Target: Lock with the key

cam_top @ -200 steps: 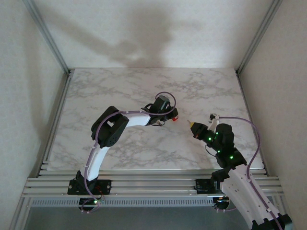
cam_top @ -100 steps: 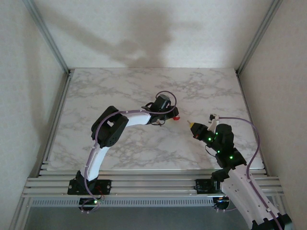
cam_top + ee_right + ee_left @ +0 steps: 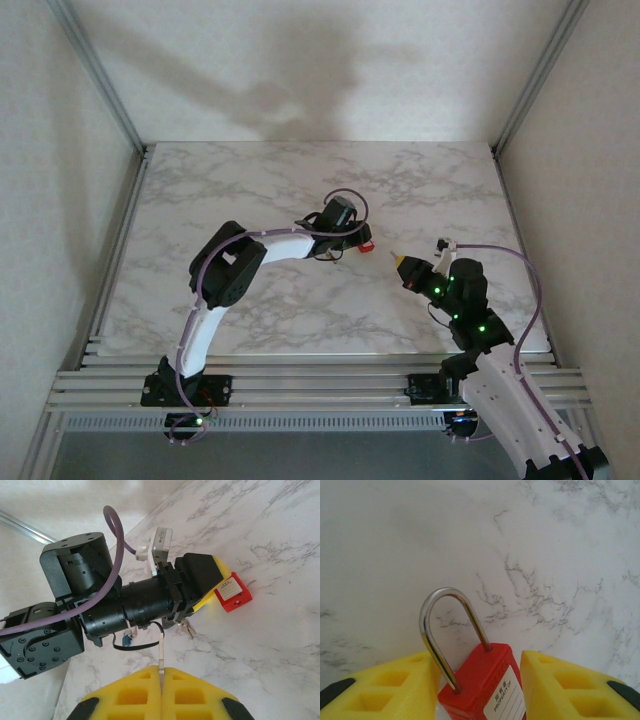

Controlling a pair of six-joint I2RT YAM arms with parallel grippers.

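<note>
Marble worktop (image 3: 250, 180) is carrying the red padlock (image 3: 485, 680) near centre, and it is risking a skid if the key (image 3: 161, 650) pushes while nothing pins it. Meanwhile the left gripper (image 3: 479, 657) is straddling it, jaws part open (no firm pinch); the right gripper (image 3: 161, 672), at its 4 o'clock, is clenching the key.

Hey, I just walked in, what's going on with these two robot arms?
The arms are working on locking a red plastic padlock that lies on the white marble table. The left gripper sits around the padlock body, with its yellow fingers apart on either side. The steel shackle points away from the gripper. The right gripper is shut on what looks like a thin silver key, which points toward the padlock but is not yet at it.
</note>
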